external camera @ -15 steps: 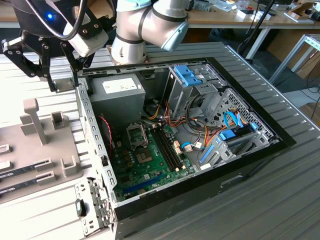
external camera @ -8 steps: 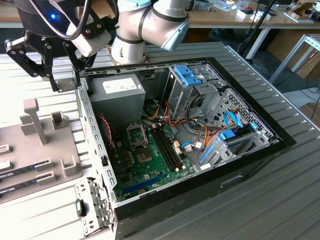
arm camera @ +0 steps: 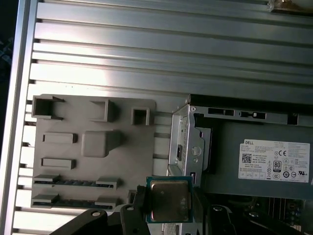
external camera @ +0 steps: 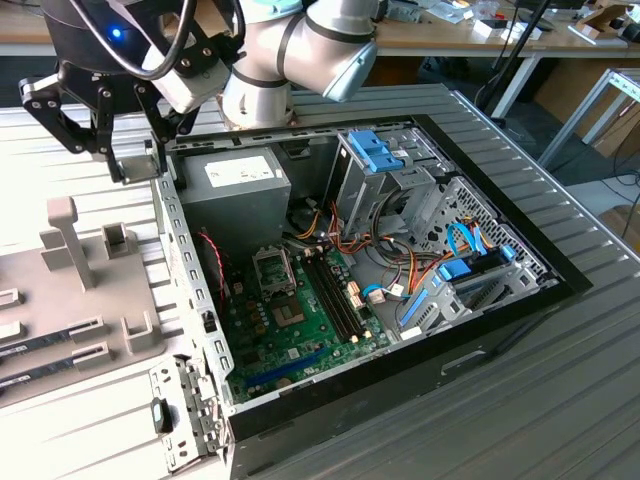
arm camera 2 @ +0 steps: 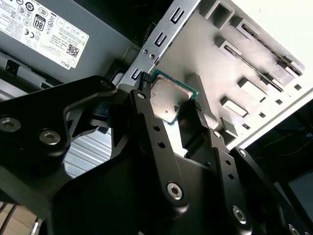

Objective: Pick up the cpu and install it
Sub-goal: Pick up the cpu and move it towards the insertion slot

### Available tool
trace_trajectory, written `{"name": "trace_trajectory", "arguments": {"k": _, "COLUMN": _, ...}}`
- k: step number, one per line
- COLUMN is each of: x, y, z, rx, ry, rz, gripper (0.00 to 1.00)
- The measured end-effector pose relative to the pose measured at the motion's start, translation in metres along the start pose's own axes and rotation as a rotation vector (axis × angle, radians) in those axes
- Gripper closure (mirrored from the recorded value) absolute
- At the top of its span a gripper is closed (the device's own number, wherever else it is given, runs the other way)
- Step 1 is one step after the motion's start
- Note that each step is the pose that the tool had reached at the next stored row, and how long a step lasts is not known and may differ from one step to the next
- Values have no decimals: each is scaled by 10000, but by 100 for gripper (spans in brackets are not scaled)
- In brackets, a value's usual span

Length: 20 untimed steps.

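The gripper (arm camera 2: 168, 93) is clamping the cpu (arm camera 2: 170, 99) by two opposite edges, hanging above the case's (external camera: 190, 280) corner, between the power supply (external camera: 245, 180) and the tray (arm camera: 127, 147).

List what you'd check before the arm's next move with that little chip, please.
1. cpu gripped between the jaws, seen in both wrist views: ok.
2. cpu sitting square in the jaws, first wrist view: ok.
3. cpu lifted off the grey holder tray: ok.
4. Jaws above the motherboard socket: not ok; in the exterior view they hang by the case edge near the power supply.
5. Socket open and empty: ok.
6. Red wires clear of the socket: ok.
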<state>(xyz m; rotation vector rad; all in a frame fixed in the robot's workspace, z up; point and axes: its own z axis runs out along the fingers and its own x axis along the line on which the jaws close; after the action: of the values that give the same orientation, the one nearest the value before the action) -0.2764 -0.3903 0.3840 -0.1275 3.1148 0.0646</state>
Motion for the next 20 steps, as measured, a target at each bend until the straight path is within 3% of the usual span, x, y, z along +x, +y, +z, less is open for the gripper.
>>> {"name": "trace_trajectory", "arguments": {"k": 20, "x": -158, "y": -13, "z": 8, "rx": 0, "ry": 0, "rz": 0, "gripper": 53}}
